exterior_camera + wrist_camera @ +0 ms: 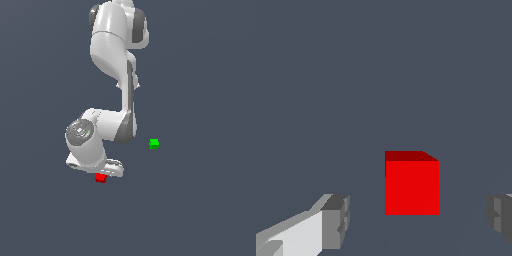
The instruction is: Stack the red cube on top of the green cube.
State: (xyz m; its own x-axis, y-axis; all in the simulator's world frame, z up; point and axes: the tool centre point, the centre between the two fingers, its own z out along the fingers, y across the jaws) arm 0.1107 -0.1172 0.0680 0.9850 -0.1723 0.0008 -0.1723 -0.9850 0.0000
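The red cube rests on the dark floor directly under the arm's hand in the exterior view. In the wrist view the red cube lies between my gripper's two grey fingertips, with a wide gap on each side, so nothing touches it. My gripper is open and low over the cube. The green cube sits apart on the floor, toward the exterior view's right and farther back. It does not show in the wrist view.
The white arm rises from the hand toward the top of the exterior view. The floor is a plain dark grey surface.
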